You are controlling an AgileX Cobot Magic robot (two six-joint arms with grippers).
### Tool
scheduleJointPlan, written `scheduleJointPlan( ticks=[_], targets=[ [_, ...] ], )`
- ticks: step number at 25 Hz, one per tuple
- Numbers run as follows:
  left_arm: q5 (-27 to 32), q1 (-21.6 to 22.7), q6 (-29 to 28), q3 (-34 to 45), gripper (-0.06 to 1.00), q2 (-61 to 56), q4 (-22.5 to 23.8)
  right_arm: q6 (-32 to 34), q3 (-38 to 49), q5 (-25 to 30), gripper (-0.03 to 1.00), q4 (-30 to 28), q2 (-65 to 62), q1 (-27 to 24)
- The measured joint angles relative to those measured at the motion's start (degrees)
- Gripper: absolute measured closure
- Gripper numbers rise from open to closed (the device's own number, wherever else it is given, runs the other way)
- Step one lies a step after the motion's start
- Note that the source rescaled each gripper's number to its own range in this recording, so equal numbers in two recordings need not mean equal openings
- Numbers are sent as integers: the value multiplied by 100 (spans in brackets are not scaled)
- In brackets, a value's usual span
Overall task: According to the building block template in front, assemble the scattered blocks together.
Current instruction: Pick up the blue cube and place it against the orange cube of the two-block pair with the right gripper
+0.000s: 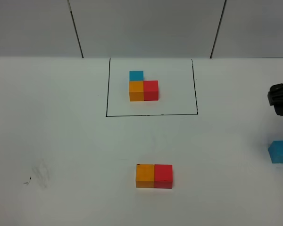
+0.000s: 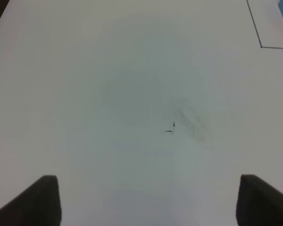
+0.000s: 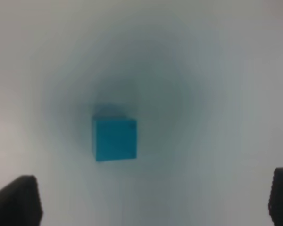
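Blue and matte, the loose cube (image 1: 279, 151) sits at the right edge of the table (image 1: 61, 141), well apart from the joined orange-red pair (image 1: 153, 175) near the front edge. Likely light and rigid: pinch two opposite flat faces. The right gripper (image 3: 148, 202) stands wide apart and empty near it; only the high view shows the whole template (image 1: 144, 87).

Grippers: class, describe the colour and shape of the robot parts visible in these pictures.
The left gripper shows two black, blunt, wedge-like fingers. The right gripper has the same black fingers, blurred. From above only a black, blocky piece of the right arm shows. No cables or markings are visible.
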Motion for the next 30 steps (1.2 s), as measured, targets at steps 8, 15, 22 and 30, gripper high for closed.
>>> scheduleJointPlan(
  ticks=[8,15,22,30],
  targets=[
    [0,0,0,0,28,0,0,-141,1176,-1617,-1,157,286,-412],
    [0,0,0,0,28,0,0,-168,1190,-2186,0,207,1082,-545],
    [0,0,0,0,28,0,0,-256,1209,-2206,2,226,1383,-752],
    [0,0,0,0,28,0,0,-360,1209,-2406,5,438,1502,-752]
  ],
)
